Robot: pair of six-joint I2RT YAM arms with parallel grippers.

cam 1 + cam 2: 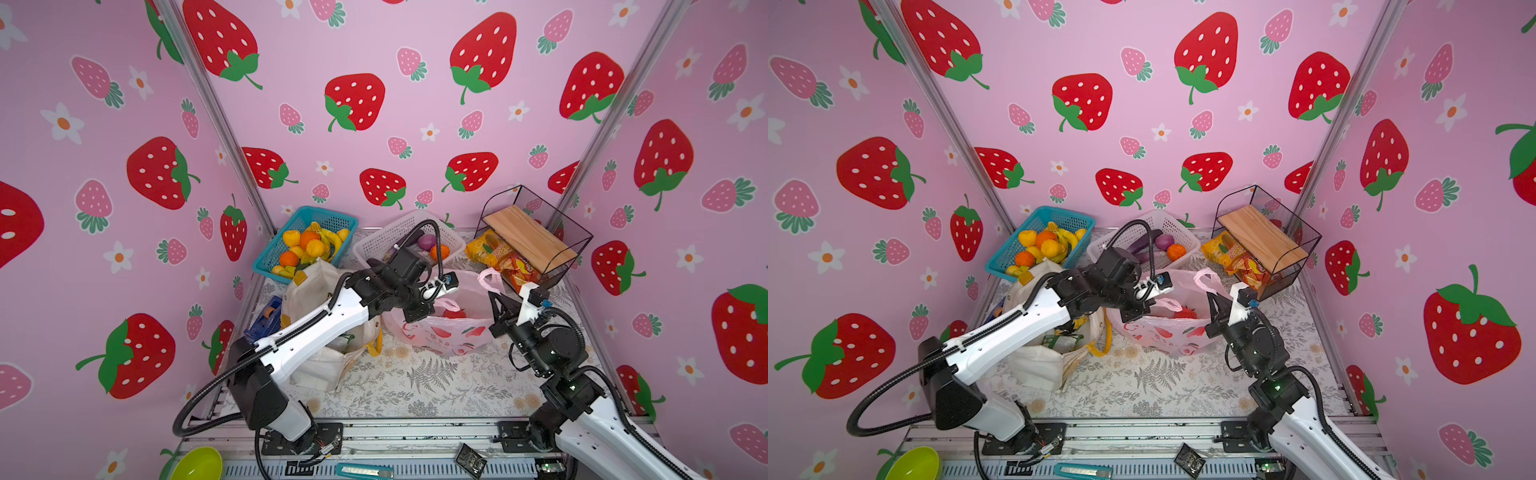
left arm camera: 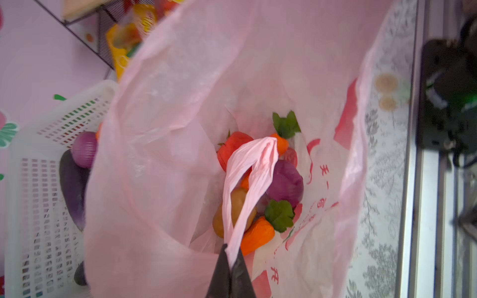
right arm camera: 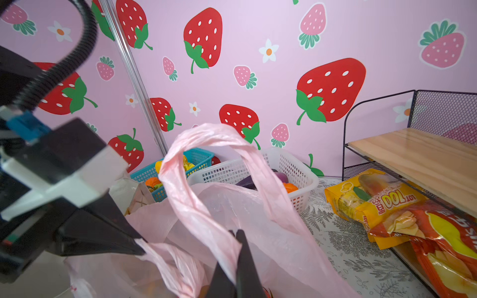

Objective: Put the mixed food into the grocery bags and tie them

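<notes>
The pink plastic grocery bag (image 1: 449,336) (image 1: 1167,336) stands open mid-table. Inside it the left wrist view shows mixed food: a red tomato (image 2: 232,147), a purple onion (image 2: 286,180), a brown potato (image 2: 233,209) and an orange carrot (image 2: 258,233). My left gripper (image 2: 231,254) (image 1: 432,307) is shut on one twisted bag handle (image 2: 247,175) over the bag's mouth. My right gripper (image 3: 238,232) (image 1: 492,297) is shut on the other handle loop (image 3: 206,167) at the bag's right rim. The white tote (image 1: 320,365) with yellow handles sits under the left arm.
At the back stand a blue basket (image 1: 270,249) of toy fruit and a white mesh basket (image 1: 374,245) of vegetables. A black wire rack (image 1: 536,237) with a wooden shelf has snack packets (image 1: 498,253) below it. A green bowl (image 1: 195,463) lies at the front edge.
</notes>
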